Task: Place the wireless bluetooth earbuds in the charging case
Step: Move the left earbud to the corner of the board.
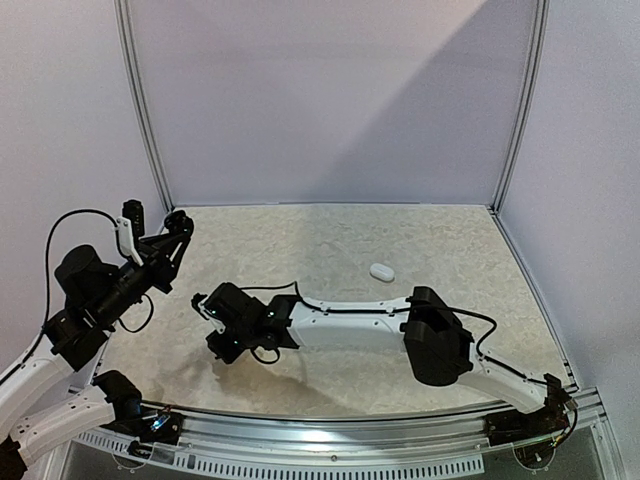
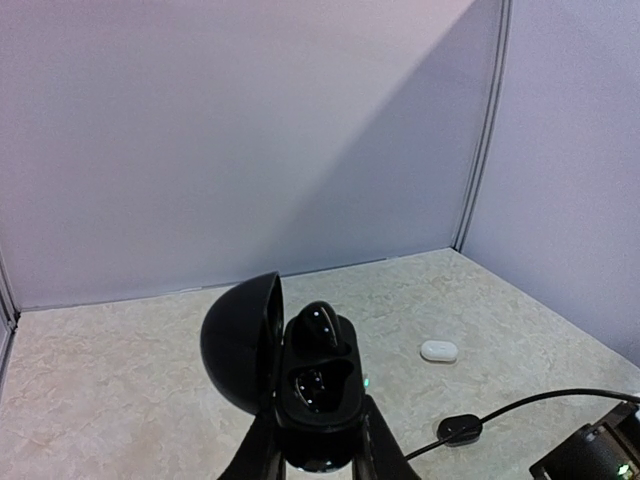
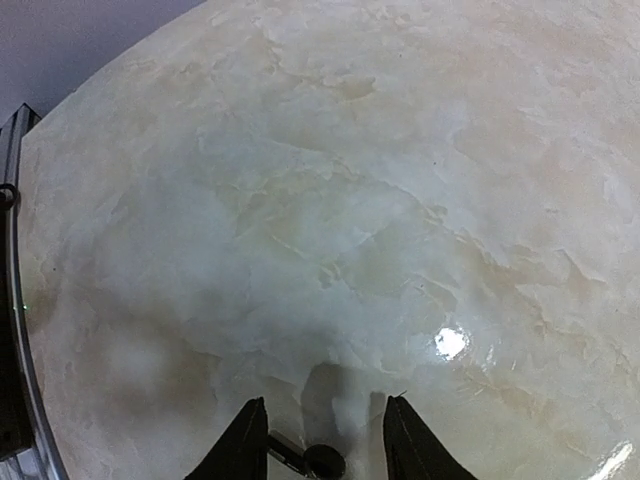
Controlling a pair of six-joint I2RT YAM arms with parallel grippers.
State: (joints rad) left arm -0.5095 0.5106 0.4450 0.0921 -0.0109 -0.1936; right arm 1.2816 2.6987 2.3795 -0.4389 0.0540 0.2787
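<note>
Left wrist view, left gripper [image 2: 319, 445] clasping open black charging case [image 2: 318, 388], right gripper [image 3: 325, 408] parted over table [image 3: 350, 200]

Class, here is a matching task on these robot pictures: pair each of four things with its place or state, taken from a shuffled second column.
1 black charging case
2 white case
3 black earbud
4 lid

A lying on the table
B swung open
C seated in a slot
D gripped by the left jaws

Pairs: 1-D, 2-A, 3-C, 4-B
</note>
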